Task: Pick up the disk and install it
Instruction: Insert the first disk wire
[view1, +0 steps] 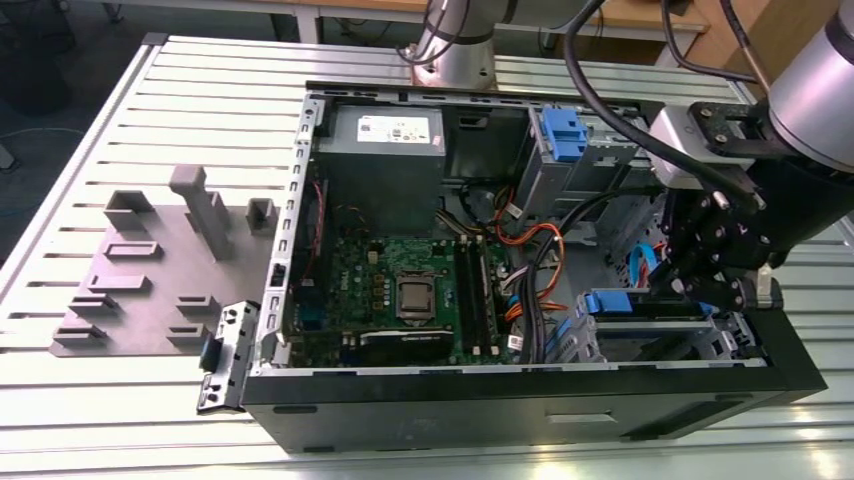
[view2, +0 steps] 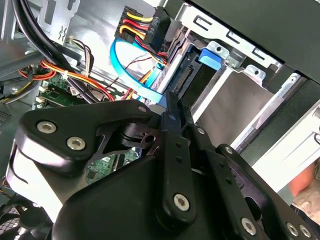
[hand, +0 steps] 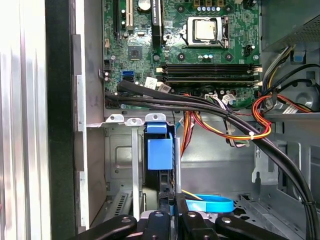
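Note:
The disk sits edge-on in the lower drive bay at the case's front corner, on the exterior view's right. Its blue carrier tab faces the motherboard. In the first wrist view the blue tab of the disk stands between the bay's metal rails, and the dark body runs back to my gripper. The two fingers are pressed close on the disk's rear edge. In the second wrist view my gripper reaches the connector end of the disk. In the exterior view my gripper hangs inside the case over the bay.
A light blue data cable and black and orange wire bundles run close to the bay. A second blue-tabbed caddy sits in the upper cage, beside the grey power supply. A grey fixture lies on the table outside the case.

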